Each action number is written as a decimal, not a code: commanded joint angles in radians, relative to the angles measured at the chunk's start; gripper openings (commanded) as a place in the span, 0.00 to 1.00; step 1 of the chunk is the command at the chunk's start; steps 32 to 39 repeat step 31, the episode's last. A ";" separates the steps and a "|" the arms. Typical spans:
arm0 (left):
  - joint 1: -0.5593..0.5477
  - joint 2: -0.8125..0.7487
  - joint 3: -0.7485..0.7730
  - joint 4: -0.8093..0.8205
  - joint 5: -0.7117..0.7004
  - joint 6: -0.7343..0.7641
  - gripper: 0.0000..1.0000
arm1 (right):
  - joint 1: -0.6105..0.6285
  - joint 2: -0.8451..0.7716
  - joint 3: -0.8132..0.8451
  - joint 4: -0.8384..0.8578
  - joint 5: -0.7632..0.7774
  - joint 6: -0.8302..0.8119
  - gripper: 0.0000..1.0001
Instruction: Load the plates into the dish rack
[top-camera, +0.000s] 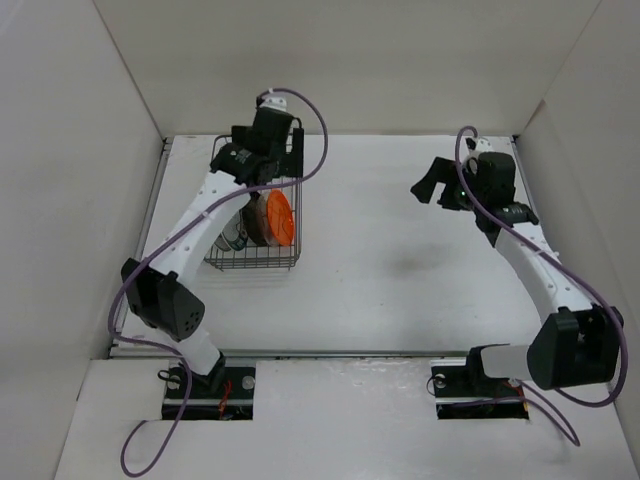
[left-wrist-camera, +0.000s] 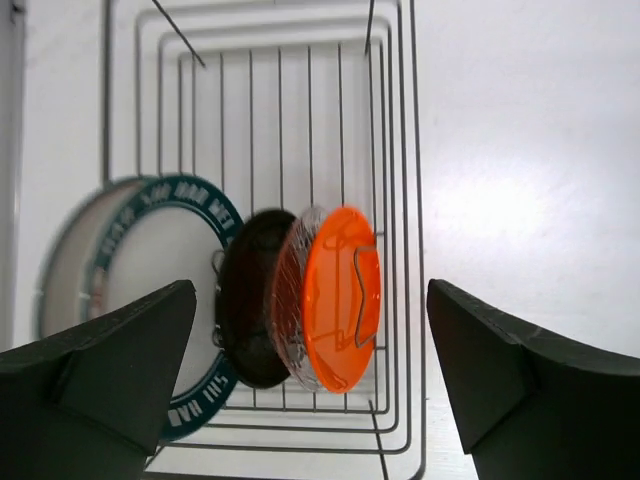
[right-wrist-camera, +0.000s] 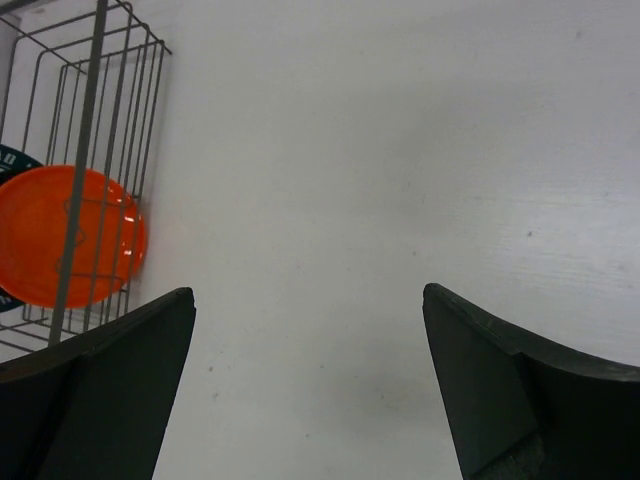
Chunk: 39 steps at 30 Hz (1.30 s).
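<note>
Plates (top-camera: 279, 218) on edge inside the dish rack (top-camera: 252, 264), at the far left of the table (right-wrist-camera: 400, 150). From the left wrist, 5 in a close row:
- pale plate at the left, blurred
- then white plate with green patterned rim (left-wrist-camera: 150, 270), blurred
- then black plate (left-wrist-camera: 245, 310)
- then clear plate (left-wrist-camera: 288, 290)
- then orange plate (left-wrist-camera: 340, 300) at the right, just beside the rack's side wall, a bent wire prong (left-wrist-camera: 357, 290) across its face

Black, clear and orange overlapping in that view; touching or apart, cannot tell.

Left gripper (left-wrist-camera: 310, 290) above the rack, facing the row, jaws spread wide, released, nothing between them. Left arm (top-camera: 205, 225) stretched across the rack in the top view, hiding part of the row.

Right gripper (right-wrist-camera: 308, 292) well apart from the rack, over bare table, jaws likewise spread wide, grasping nothing. Orange plate and a sliver of green rim visible through the wires at the left edge of the right wrist view.
</note>
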<state>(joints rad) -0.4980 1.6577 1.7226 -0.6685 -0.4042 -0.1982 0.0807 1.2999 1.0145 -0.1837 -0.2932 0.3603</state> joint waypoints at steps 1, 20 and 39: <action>0.062 -0.098 0.164 -0.020 0.007 0.043 1.00 | 0.079 -0.082 0.243 -0.205 0.188 -0.147 1.00; 0.266 -0.651 0.105 -0.008 -0.191 0.175 1.00 | 0.199 -0.447 0.604 -0.639 0.672 -0.199 1.00; 0.394 -0.869 -0.057 -0.009 -0.098 0.143 1.00 | 0.220 -0.496 0.656 -0.688 0.576 -0.199 1.00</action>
